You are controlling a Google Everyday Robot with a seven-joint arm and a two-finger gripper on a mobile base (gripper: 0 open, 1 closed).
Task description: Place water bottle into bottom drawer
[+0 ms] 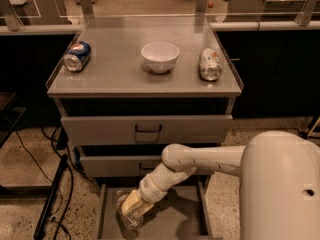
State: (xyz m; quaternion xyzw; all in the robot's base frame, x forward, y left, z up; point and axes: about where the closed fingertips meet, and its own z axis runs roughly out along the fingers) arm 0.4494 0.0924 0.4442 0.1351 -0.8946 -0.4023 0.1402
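The bottom drawer point(172, 221) is pulled open at the foot of the grey cabinet and shows a flat grey floor. The water bottle point(127, 213), clear and crinkled, lies low at the left side of that drawer. My gripper point(134, 202) reaches down from the white arm into the drawer and its yellowish fingers are closed around the bottle's body. Whether the bottle rests on the floor of the drawer I cannot tell.
On the cabinet top point(115, 79) lie a blue Pepsi can point(77, 56) at left, a white bowl point(160, 56) in the middle and a silver-green can point(210, 64) at right. Two upper drawers point(147, 130) with dark handles are shut. Cables point(52, 194) lie on the floor at left.
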